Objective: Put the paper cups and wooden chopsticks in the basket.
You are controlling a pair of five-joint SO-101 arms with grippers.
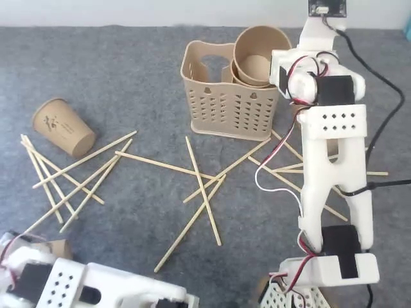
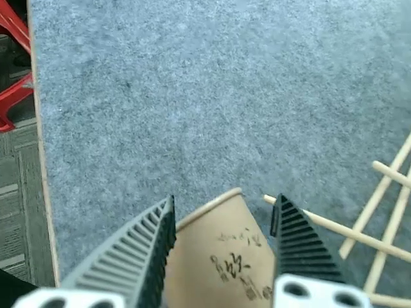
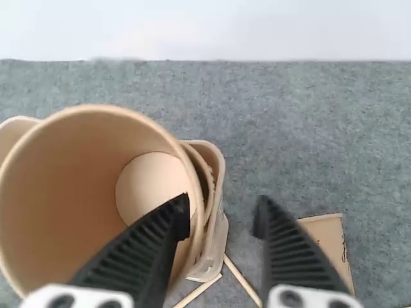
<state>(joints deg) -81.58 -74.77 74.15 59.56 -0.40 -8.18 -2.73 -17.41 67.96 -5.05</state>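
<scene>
Standing at a grey felt bench [image 1: 115, 64], two white robot arms tend tan paper cups near a slotted basket [image 1: 225, 106].

The tan plastic basket stands upright, straight-walled, holding stacked cups [image 1: 257, 54] of smooth brown paper. The right gripper [image 3: 223, 205] hangs over them, its ribbed black fingers apart, one inside the top cup's rim and one outside. The left gripper [image 2: 225, 202], near the bench's front left edge, is part open over a lying cup [image 2: 225, 263], printed side up. A fallen cup [image 1: 63, 127] lies well left of the basket. Thin pale wooden chopsticks [image 1: 202, 183] lie crossed on the felt before it.
</scene>
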